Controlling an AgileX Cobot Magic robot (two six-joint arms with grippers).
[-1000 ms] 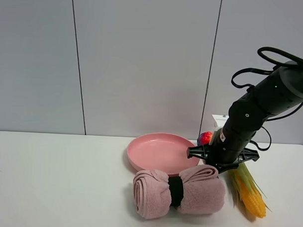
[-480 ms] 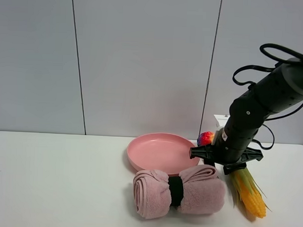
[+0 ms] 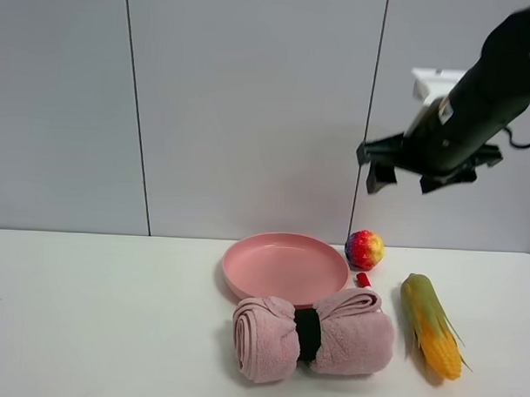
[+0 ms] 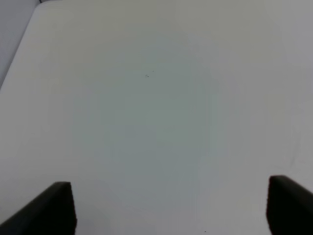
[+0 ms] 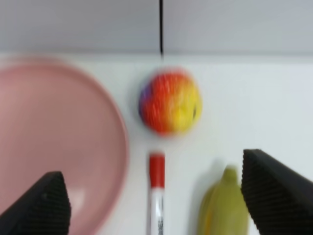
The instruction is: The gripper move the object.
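My right arm [image 3: 491, 84] is thick, round and black, with a matte surface. A white block [image 3: 433, 85] sits on it near the wrist, and one thin black cable curves out beside the arm. My right gripper [image 3: 423, 167] is also black, with two flat fingers. In the right wrist view the fingertips [image 5: 274, 193] have a fine dotted texture. The fingers [image 4: 54, 208] of my left gripper [image 4: 168, 208] look plain black and smooth

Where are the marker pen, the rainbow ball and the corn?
marker pen [image 5: 157, 188], right wrist view, red cap.
rainbow ball [image 3: 364, 250], high view, its middle.
corn [image 3: 430, 326], high view, mid-cob.
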